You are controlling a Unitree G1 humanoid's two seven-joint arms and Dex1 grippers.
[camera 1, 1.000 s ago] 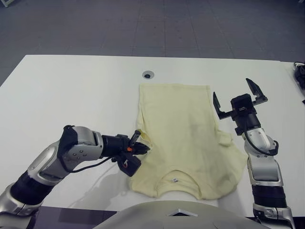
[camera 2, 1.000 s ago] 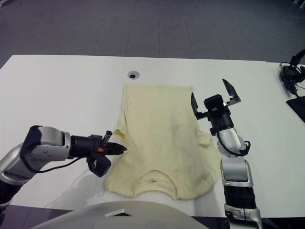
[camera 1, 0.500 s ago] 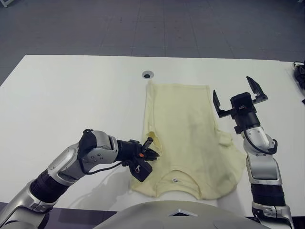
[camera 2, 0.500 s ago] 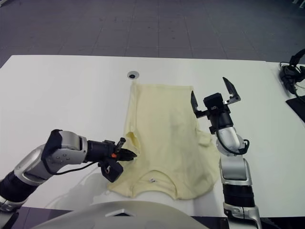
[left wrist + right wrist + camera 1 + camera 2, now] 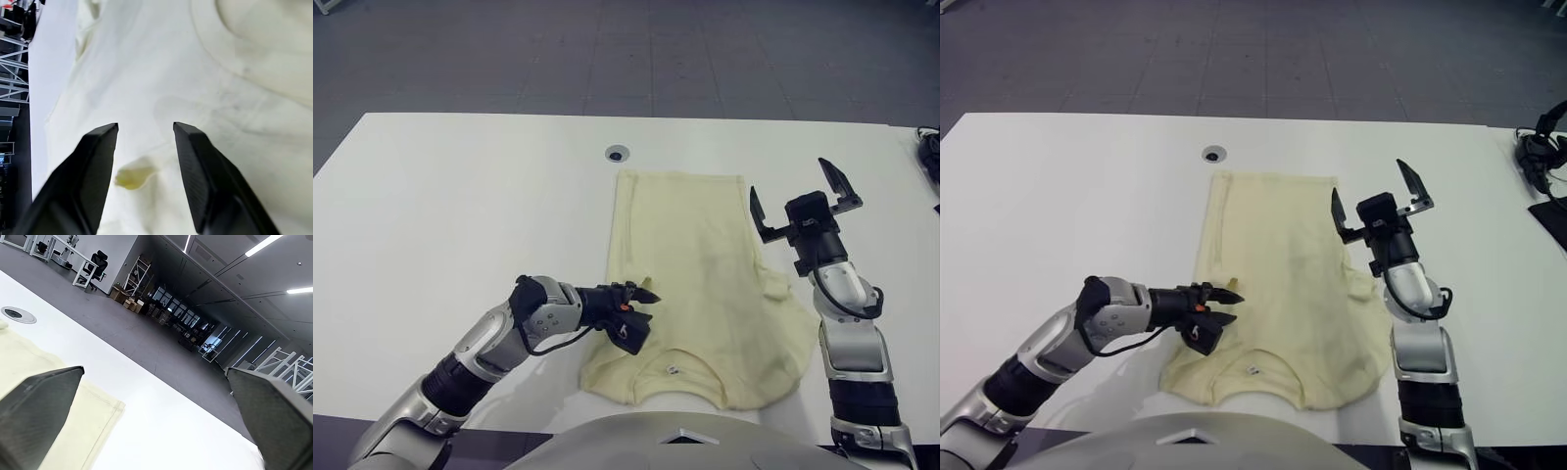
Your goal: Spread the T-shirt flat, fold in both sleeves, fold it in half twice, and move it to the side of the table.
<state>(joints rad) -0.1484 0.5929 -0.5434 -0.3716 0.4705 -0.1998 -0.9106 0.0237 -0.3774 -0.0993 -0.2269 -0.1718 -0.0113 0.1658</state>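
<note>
I can see the part of the T-shirt beneath my left gripper. Right of the T-shirt, a dark object runs off-frame.

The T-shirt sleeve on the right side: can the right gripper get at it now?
Probably yes. The right gripper is open, beside the T-shirt, and nothing lies between it and the bunched sleeve.

Round cable port, grey floor, black cables at right edge, office chair

pale yellow t-shirt flat on the white table, collar nearest the robot, left sleeve folded in
</note>
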